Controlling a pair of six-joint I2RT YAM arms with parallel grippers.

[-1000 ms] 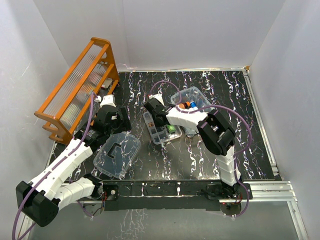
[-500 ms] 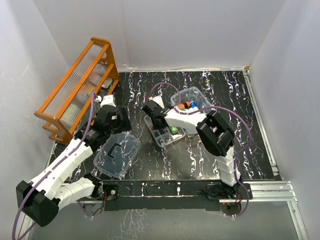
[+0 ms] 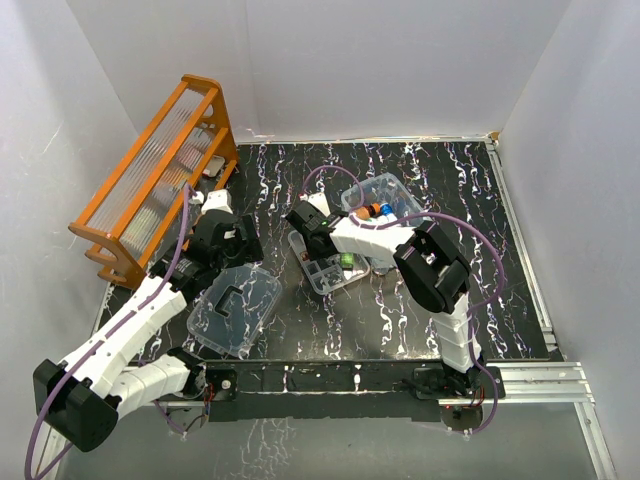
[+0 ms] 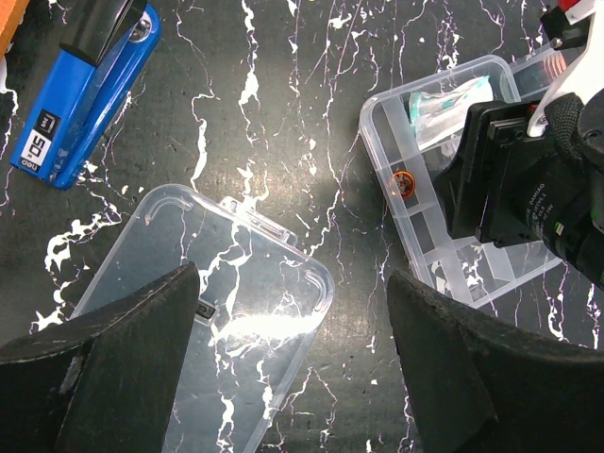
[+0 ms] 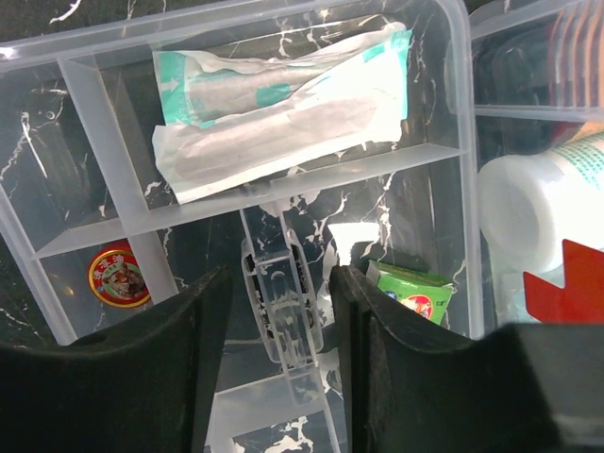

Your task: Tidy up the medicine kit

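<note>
Carefully: my right gripper (image 5: 280, 283) stands parted astride the centre handle (image 5: 279, 326) of the clear compartmented plastic tray (image 5: 455, 90), left gripper (image 4: 293, 311) spread wide; a crooked retreat could snag it.

Wide bare tabletop (image 3: 500, 290) on the right, an easy way through. The left side is tight: orange rack (image 3: 150, 190) along the wall, blue stapler (image 4: 85, 94) near it, clear lid (image 3: 235, 308) lying flat below the spread left hand (image 4: 293, 283). The centre is crowded, tray (image 3: 322, 275) just beside box (image 3: 372, 183), right arm (image 3: 365, 235) stretched over them. A narrow lane runs between lid and tray.
</note>
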